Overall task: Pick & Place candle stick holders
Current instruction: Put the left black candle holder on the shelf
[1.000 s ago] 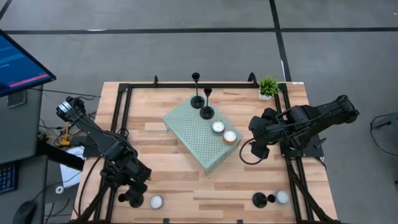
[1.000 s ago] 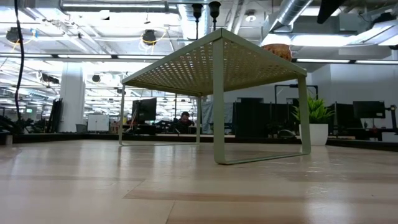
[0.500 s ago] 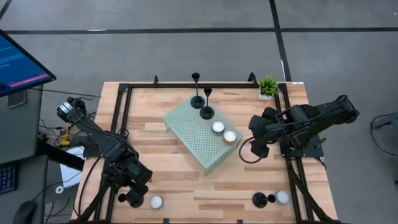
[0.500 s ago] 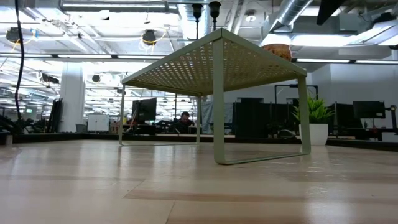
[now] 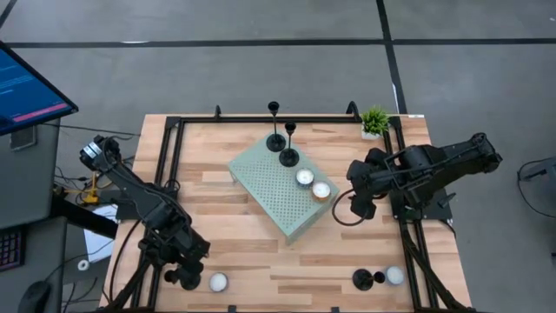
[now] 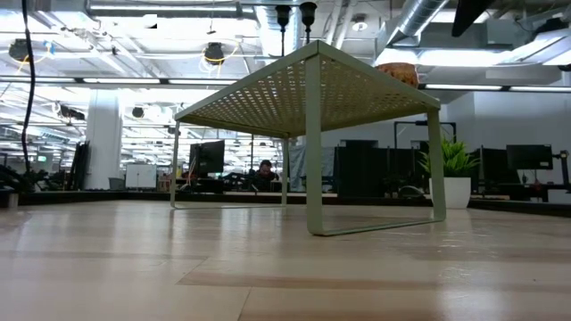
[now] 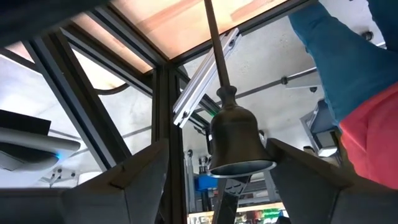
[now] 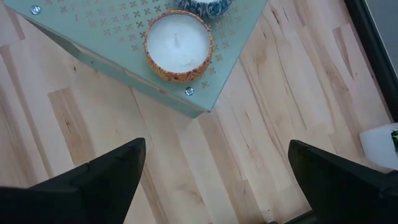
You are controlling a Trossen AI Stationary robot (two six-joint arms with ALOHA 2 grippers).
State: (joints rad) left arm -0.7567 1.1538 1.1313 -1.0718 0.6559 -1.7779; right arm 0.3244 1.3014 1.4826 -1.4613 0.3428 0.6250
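Left wrist view: spread left pincer (image 7: 214,171) straddles a candle stick holder (image 7: 236,140) at counter's front-left corner; rigid, top-heavy, best pinched mid-stem.

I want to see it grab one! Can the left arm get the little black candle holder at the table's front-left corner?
Probably yes. The left end effector is open right at the small matte black candle stick holder, whose cup sits between its fingers. Nothing blocks it; the round white tealight candle sits beside it.

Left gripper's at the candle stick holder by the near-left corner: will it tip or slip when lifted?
Probably rigid: the candle stick holder looks like solid dark metal. Its flared cup between the left gripper fingers may pivot or slip. Likely top-heavy above its small base, so it may tip when set down.
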